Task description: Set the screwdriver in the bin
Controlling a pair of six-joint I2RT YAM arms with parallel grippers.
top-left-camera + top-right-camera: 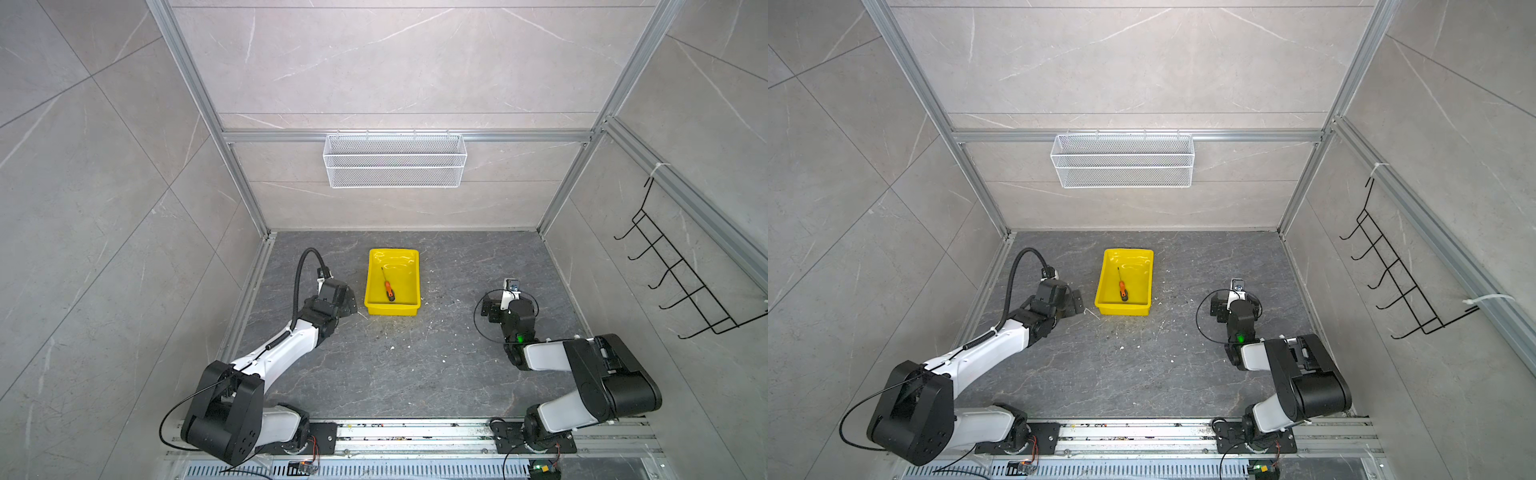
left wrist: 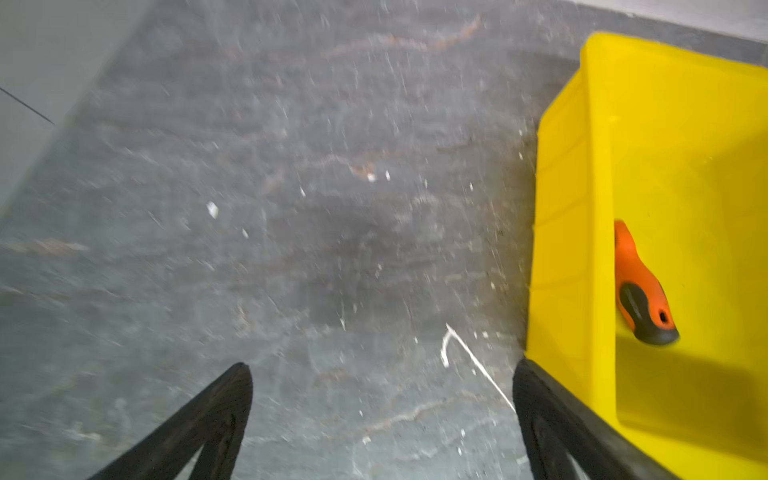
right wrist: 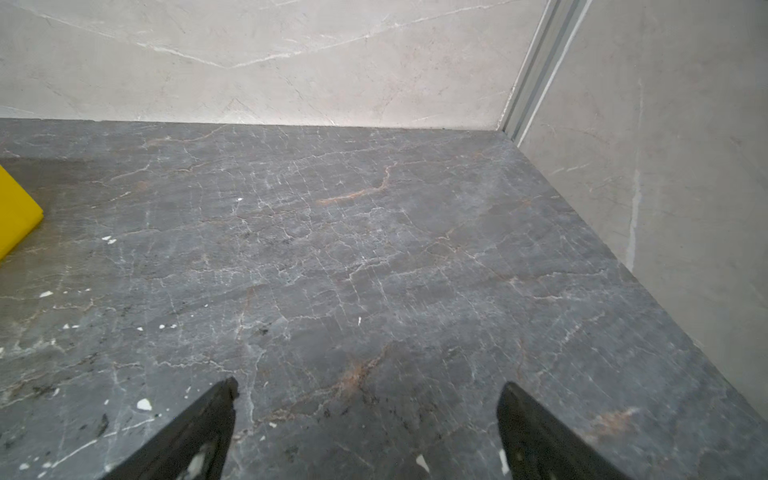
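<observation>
Bright even overhead light, white glare inside the bin (image 1: 393,250), my left wrist view smeared with blur, my right one sharp, top views bowed at edges

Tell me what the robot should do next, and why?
Probably just pull the left gripper back from the bin. The screwdriver already lies inside the bin. The left gripper is open and empty, close beside the bin's wall, and the right gripper is open and empty too.
</observation>
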